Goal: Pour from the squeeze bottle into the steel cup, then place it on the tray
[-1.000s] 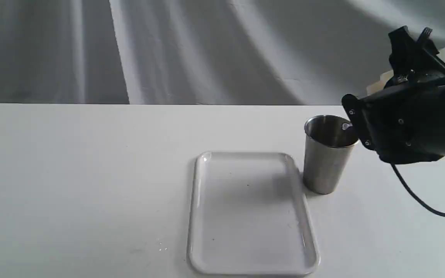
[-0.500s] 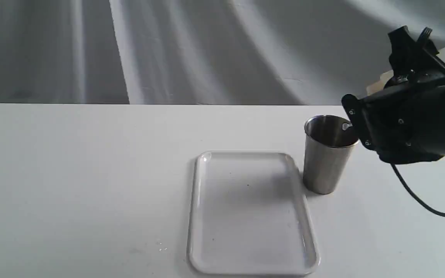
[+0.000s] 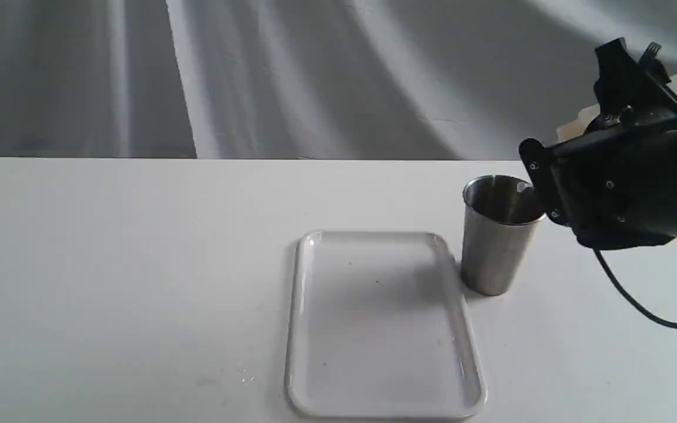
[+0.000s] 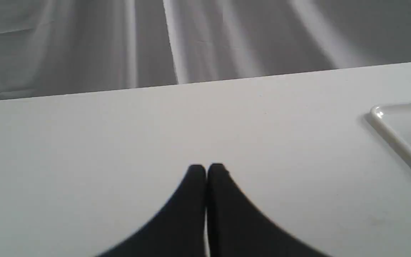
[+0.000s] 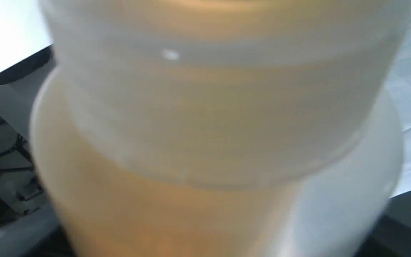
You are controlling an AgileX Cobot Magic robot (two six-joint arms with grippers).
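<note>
Bottle (image 5: 205, 125): aloft, tipped toward the cup, carried by the right gripper (image 3: 629, 82). The wrist view is filled by the blurred translucent body, with an amber tint through the wall. In the exterior view only a cream patch of the body (image 3: 576, 126) and the nozzle tip show past the black arm (image 3: 626, 188). The tip is at the cup's rim on the arm's side, over the opening. No stream is discernible.

Right jaws: closed on the bottle, judging by it being off the surface; the contact itself is hidden.

Cup (image 3: 494, 252): upright on the surface (image 3: 138, 264), just beside the tray's far right corner, not on it. Whether the two touch, cannot tell.

Tray (image 3: 292, 329): flat on the surface, long side running away from the camera, nothing on it.

Left gripper (image 4: 206, 169): jaws pressed together, holding nothing, over bare surface; a tray corner (image 4: 387, 125) lies off to one side.

A black cable (image 3: 626, 294) hangs from the right arm.
</note>
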